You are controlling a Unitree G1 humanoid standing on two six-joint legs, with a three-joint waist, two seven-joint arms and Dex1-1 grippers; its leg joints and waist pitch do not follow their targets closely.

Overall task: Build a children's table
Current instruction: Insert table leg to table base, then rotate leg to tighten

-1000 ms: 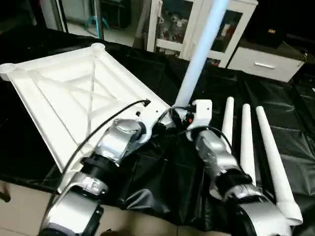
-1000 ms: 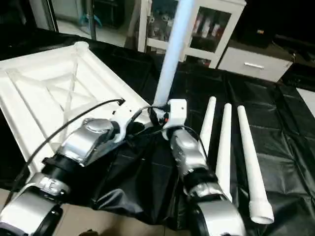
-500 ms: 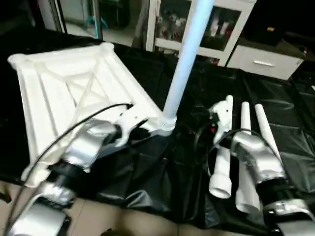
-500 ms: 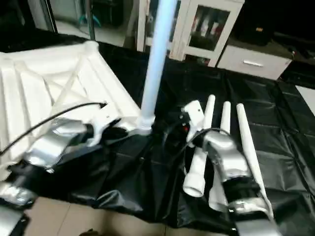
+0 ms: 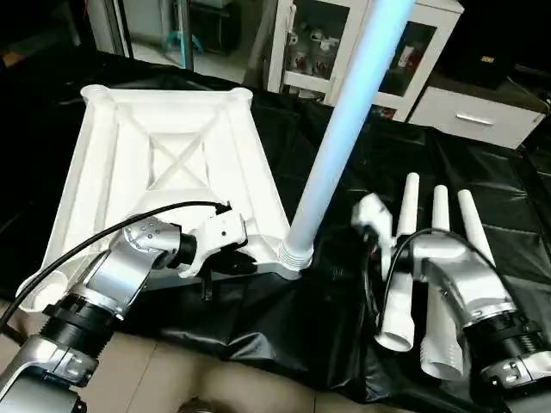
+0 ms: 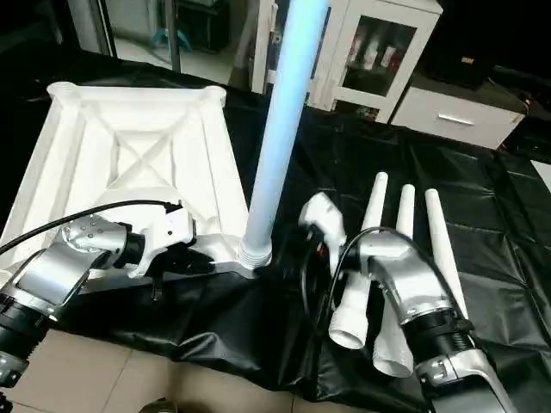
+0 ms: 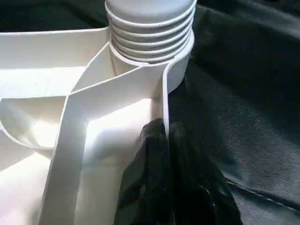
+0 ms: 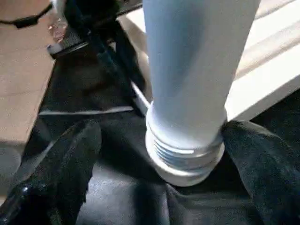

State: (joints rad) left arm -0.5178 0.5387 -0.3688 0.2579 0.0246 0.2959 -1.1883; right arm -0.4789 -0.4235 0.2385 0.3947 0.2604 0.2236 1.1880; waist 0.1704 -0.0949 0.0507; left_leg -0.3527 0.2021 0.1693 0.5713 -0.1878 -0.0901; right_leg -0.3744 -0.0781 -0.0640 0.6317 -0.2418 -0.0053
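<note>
1. Table top [image 5: 172, 163] lies underside up on the black cloth [image 5: 344, 310].
2. One leg [image 5: 331, 146] stands upright in its near corner socket [image 7: 176, 70].
3. Left gripper [image 7: 161, 140] pinched on the top's rim beside that socket.
4. Right gripper [image 8: 164, 154] spread wide either side of the leg's base, not touching.
5. Three spare legs [image 5: 435, 267] lie side by side right of the top.

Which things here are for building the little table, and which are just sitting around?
For the job:
- white table top, lying underside up
- upright leg standing in its corner socket
- three loose legs lying side by side on the black cloth
- left end effector, shut on the top's edge rib

Just around:
- black cloth
- white glass-door cabinet behind
- white drawer unit
</note>
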